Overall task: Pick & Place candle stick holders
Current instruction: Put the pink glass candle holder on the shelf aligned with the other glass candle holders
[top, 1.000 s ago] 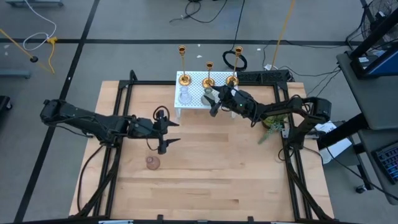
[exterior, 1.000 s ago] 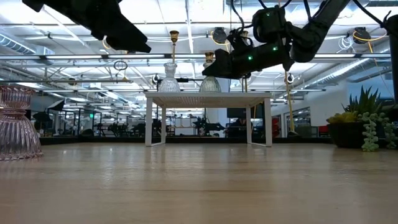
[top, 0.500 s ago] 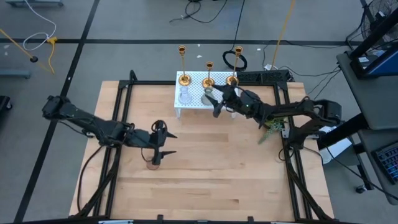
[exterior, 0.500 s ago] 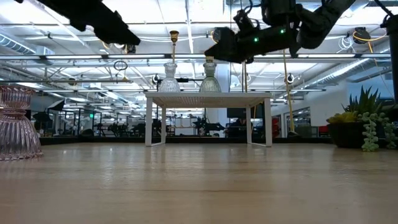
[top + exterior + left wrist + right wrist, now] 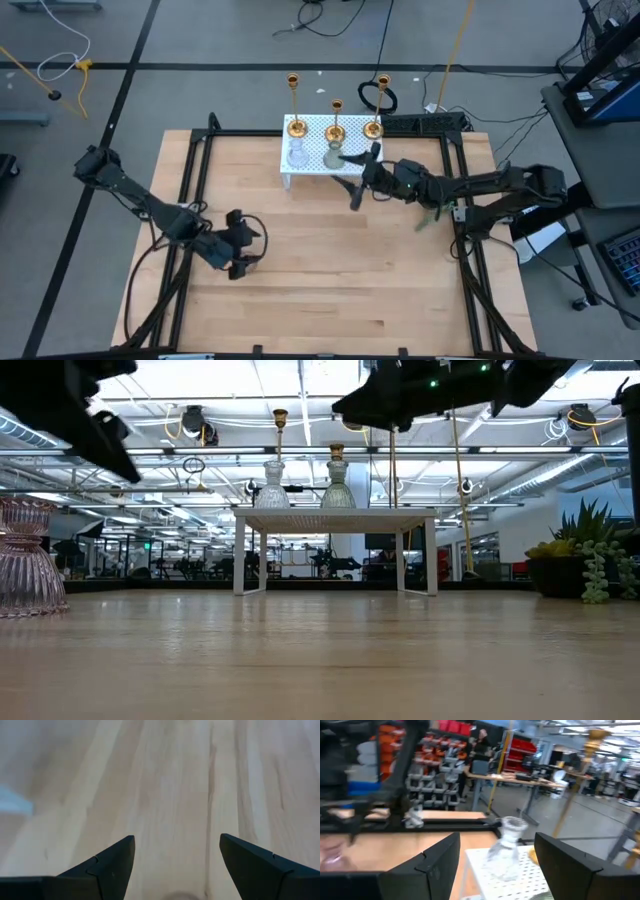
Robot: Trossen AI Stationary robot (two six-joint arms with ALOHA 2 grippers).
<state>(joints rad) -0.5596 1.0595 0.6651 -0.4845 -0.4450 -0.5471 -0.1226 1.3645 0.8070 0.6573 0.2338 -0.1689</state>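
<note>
Left gripper (image 5: pixel 240 258) open, directly above pink holder (image 5: pixel 25 557).

The dark left arm reaches low across the tabletop's left half, its two-finger left gripper (image 5: pixel 238 262) spread open. The dark right arm stretches leftward, its right gripper (image 5: pixel 358 178) also open, held high.

We see the perforated stand (image 5: pixel 322 152) at the table's (image 5: pixel 400 280) far edge. On it, three candlesticks (image 5: pixel 336 121) stand along the back, with two glass holders (image 5: pixel 297 156) in front of them. The right claw (image 5: pixel 358 175) hangs just beside the stand. The left claw (image 5: pixel 238 262) sits over the table's left-centre, well apart from the stand.
</note>
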